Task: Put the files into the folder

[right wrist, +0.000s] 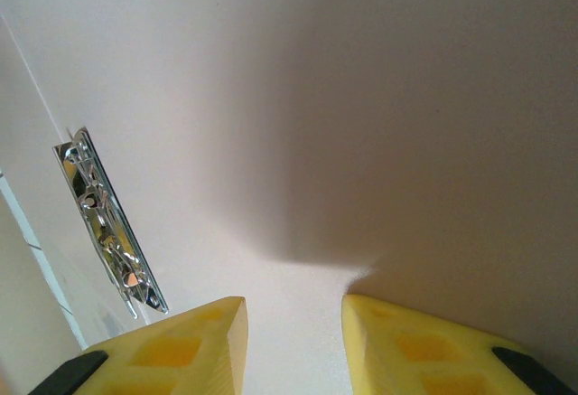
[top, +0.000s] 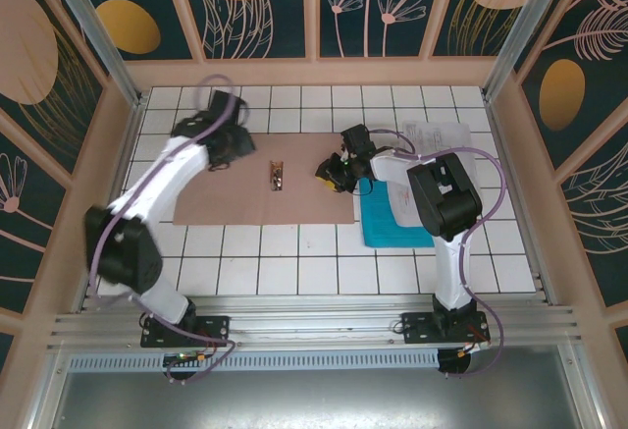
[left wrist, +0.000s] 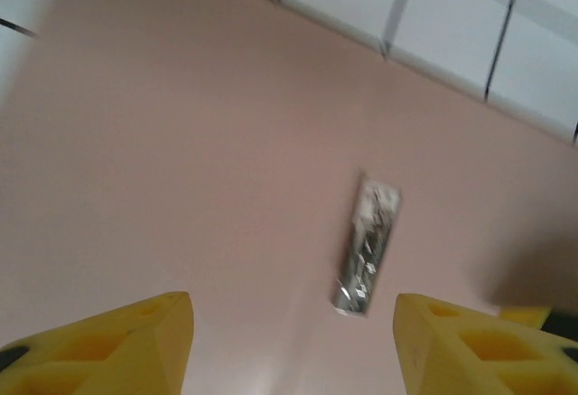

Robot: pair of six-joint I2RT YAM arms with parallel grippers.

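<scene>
Standing apart, empty, left fingers (left wrist: 135, 341) and right fingers (right wrist: 190, 350) overlook the folder (top: 226, 198) clip (left wrist: 368, 246); overhead shows the teal sheet (top: 380, 228) alongside.

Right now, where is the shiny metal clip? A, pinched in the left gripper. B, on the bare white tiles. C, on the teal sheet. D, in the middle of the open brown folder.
D: the metal clip lies flat near the middle of the open folder, with pinkish-brown card all around it.

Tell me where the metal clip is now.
Top view: the metal clip lies at the middle of the open folder, between the left pincer and the right pincer.
</scene>
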